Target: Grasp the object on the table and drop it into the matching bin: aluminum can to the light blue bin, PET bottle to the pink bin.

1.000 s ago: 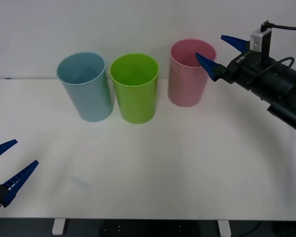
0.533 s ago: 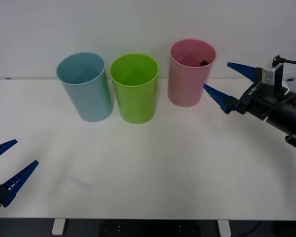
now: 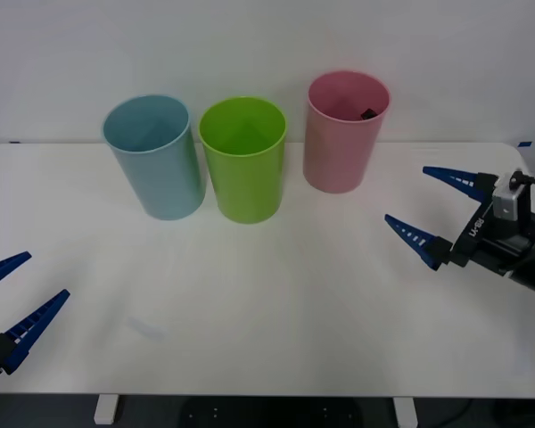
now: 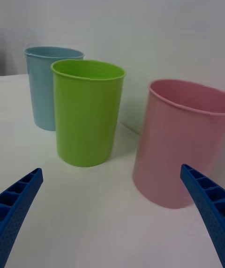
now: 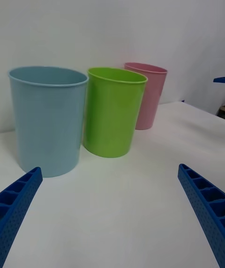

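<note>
The white bench point(image 3: 276, 303) carries 3 bins in a row. Inside the pink bin point(image 3: 341, 143) a dark bit of the PET bottle point(image 3: 366, 113) shows, well apart from the right gripper point(image 3: 435, 208), high over the bench's right side, jaws wide. The left gripper point(image 3: 16, 294) sits at the near left edge, jaws wide.

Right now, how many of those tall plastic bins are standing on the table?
3, in a row at the table's far side: the light blue bin on the left, a green bin in the middle, and the pink bin on the right.
</note>
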